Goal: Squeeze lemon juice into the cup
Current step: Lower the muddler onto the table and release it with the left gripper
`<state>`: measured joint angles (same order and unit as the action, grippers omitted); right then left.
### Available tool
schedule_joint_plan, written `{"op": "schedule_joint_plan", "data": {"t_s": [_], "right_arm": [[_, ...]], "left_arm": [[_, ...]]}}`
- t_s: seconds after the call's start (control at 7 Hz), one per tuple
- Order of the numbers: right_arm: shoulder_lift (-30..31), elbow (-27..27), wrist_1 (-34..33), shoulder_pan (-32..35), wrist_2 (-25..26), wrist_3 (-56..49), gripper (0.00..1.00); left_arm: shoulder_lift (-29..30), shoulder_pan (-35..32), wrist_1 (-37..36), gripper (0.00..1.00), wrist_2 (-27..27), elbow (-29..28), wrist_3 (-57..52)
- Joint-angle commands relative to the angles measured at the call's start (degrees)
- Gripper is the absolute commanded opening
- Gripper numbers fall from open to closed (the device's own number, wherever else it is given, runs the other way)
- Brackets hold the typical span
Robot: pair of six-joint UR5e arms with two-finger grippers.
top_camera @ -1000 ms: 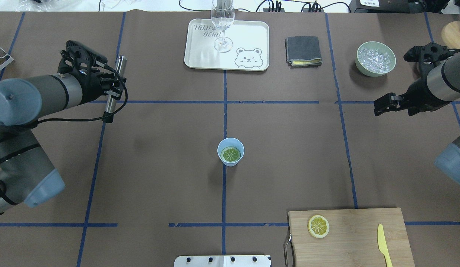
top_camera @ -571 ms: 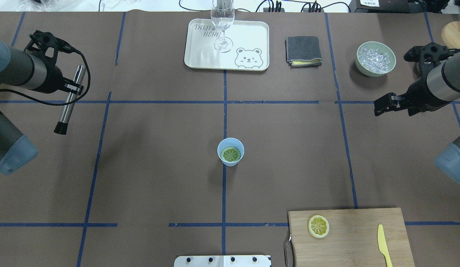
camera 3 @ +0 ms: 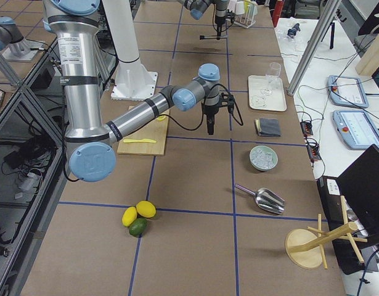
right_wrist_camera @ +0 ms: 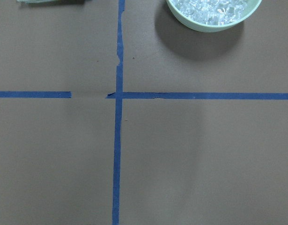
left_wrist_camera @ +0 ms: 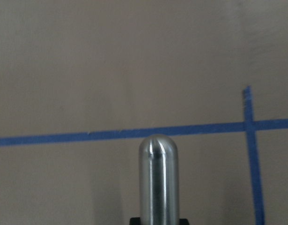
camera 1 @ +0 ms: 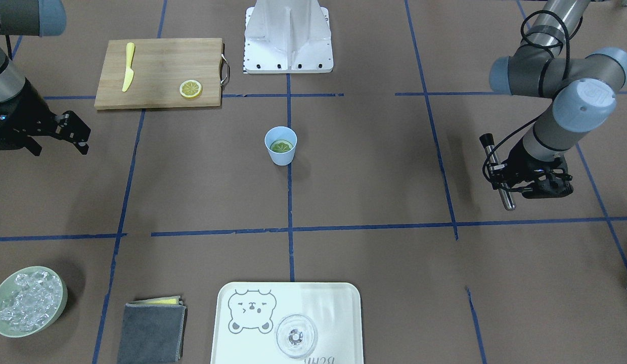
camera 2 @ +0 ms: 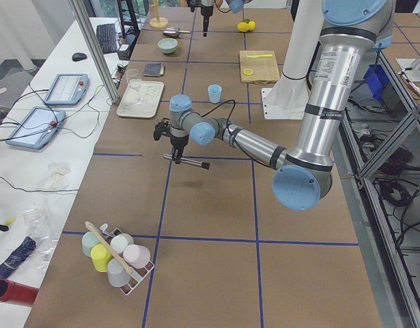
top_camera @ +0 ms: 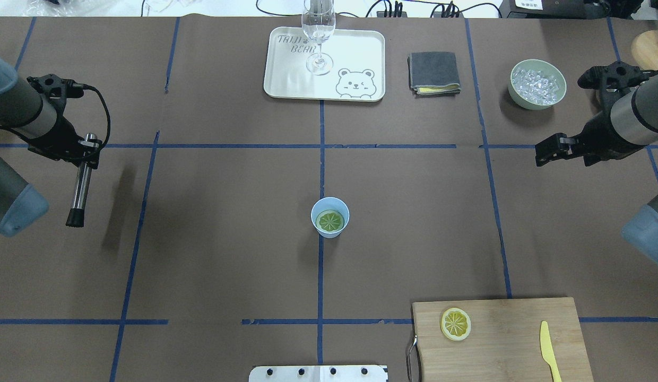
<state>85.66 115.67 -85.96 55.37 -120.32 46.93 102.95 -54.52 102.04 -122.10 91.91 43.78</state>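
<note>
lemon slice [top_camera: 329, 220] lies flat in the cup [top_camera: 330, 202], mid-table. left gripper [top_camera: 87, 151] clamps a steel rod [top_camera: 79, 185], likely the pressing tool, well apart from it; right gripper [top_camera: 546, 151] spread, empty.

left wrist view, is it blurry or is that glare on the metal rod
Left wrist view: soft, tape lines fuzzy, and the metal rod carries bright streaks of glare; right wrist view: crisper, the ice bowl casting a soft shadow; overhead view: sheen on the tray.
</note>
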Motion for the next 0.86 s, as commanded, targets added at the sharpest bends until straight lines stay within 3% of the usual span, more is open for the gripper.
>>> {"op": "schedule_joint_plan", "data": {"t_s": [0.0, 0.71], "right_arm": [[0.12, 0.26, 0.00, 0.00, 0.00, 0.00, 1.00], [0.21, 0.26, 0.00, 0.00, 0.00, 0.00, 1.00]], "left_arm": [[0.23, 0.03, -0.62, 0.00, -0.77, -1.74, 0.43], [1.11, 3.00, -0.09, 0.00, -0.33, -2.00, 0.26]]}}
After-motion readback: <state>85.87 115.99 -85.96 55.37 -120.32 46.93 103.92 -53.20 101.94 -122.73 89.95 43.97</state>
